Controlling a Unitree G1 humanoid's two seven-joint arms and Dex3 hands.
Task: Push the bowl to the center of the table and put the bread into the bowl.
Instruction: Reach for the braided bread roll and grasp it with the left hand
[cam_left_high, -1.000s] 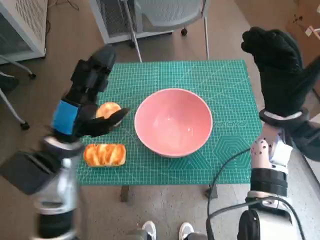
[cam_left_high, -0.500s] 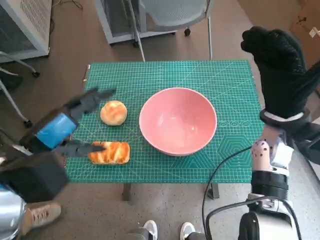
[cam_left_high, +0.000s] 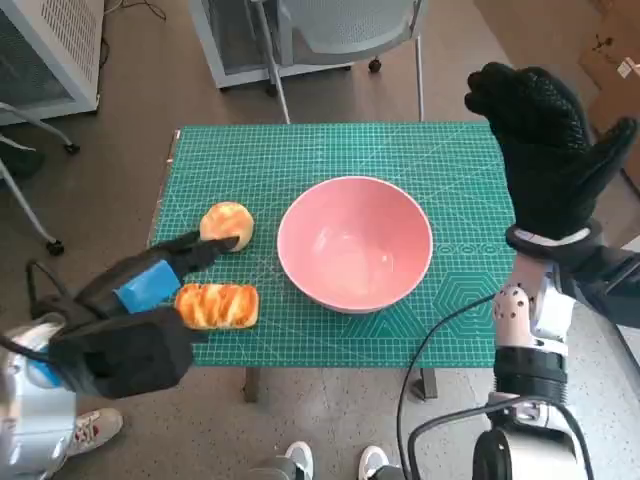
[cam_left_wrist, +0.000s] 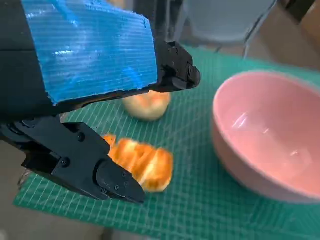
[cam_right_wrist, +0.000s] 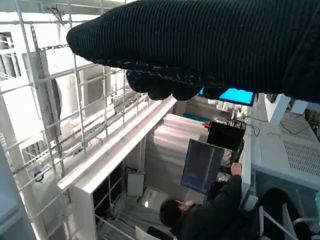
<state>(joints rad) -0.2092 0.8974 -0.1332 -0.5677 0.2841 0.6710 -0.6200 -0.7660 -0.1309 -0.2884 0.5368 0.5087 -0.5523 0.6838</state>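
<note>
In the middle of the green mat (cam_left_high: 450, 180) sits the pink bowl (cam_left_high: 355, 243), nothing in it. Left of it lie the bread pieces: a round bun (cam_left_high: 228, 222) and a long glazed loaf (cam_left_high: 217, 305) nearer the front edge. The left hand (cam_left_high: 150, 285) hovers over them, fingers spread, holding nothing. The right hand (cam_left_high: 545, 140) is raised beside the table's right edge, fingers apart, empty too.

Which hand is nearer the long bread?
Left. The left hand hovers right beside the long bread, open around it in the left wrist view. The right hand is raised beside the table's right edge.
</note>
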